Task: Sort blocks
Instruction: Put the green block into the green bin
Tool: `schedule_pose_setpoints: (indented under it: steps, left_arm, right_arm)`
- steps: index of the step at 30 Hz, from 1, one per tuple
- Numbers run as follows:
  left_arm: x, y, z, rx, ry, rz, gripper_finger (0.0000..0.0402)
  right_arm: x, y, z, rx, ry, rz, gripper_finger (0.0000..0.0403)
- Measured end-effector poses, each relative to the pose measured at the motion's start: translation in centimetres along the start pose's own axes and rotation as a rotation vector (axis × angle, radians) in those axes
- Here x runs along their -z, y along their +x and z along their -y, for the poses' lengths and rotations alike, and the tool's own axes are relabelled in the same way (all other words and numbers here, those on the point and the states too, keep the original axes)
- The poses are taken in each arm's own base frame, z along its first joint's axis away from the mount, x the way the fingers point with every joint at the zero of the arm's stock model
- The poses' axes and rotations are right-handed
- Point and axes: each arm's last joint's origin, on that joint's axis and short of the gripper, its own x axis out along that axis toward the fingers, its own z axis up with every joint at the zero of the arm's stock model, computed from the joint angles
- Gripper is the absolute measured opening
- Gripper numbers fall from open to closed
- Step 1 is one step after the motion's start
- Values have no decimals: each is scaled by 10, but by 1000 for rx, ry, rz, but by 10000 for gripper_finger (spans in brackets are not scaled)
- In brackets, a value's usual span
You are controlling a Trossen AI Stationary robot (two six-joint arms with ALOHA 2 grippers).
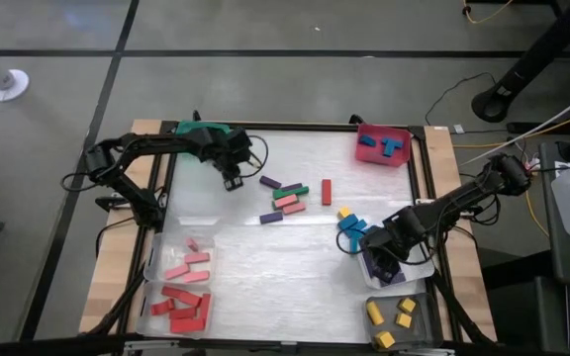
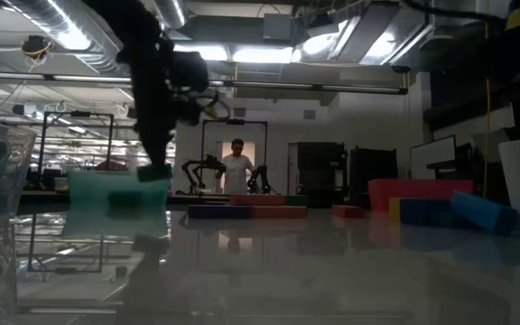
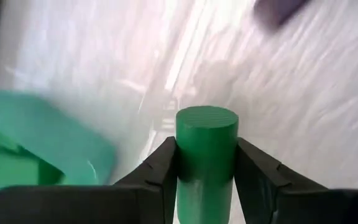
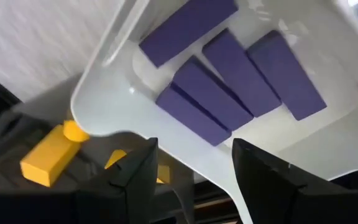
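Note:
My left gripper (image 1: 232,180) is beside the green bin (image 1: 203,132), shut on a green cylindrical block (image 3: 207,134). My right gripper (image 4: 194,150) hangs open above a clear bin (image 1: 396,269) that holds several purple blocks (image 4: 229,74). Loose blocks lie flat mid-table: purple (image 1: 270,183), green (image 1: 290,191), pink (image 1: 287,205), red (image 1: 327,191), yellow (image 1: 344,212) and blue (image 1: 350,228). In the low view the left arm (image 2: 156,90) comes down in front of the green bin (image 2: 120,203). My left gripper pinches the green cylindrical block between its two fingers (image 3: 160,168), one on each side of the round wall just below its end face (image 3: 207,117). The block lies crosswise to the fingers. It is lifted clear of the table.
A red bin (image 1: 382,145) at the far right corner holds blue blocks. Clear bins at the near left hold pink blocks (image 1: 188,263) and red blocks (image 1: 181,307). A grey bin (image 1: 392,318) at the near right holds yellow blocks (image 4: 48,155). A person (image 2: 236,167) stands far behind the table.

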Motion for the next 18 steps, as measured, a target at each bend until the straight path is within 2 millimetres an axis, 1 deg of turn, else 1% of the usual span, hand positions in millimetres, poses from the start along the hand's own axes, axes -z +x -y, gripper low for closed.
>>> schedule_pose_setpoints:
  steps: [4, 7, 9, 13, 18]
  left_arm:
    - [-21, -24, -8, -8, 13, 92, 108]
    - [-27, -37, -19, -24, 40, 103, 108]
    - [-29, -43, -28, -58, 43, 101, 108]
    - [-22, -45, -50, -175, 24, 27, 110]
    - [-6, -41, -80, -266, -67, -71, 113]
  right_arm:
    - [-10, -12, 0, -40, 32, 27, 204]
    - [-17, -27, -4, -86, 27, 73, 204]
    - [-22, -40, -7, -93, 31, 154, 204]
    - [-35, -59, -6, -31, 74, 390, 204]
    - [-52, -71, 5, 97, 183, 679, 204]
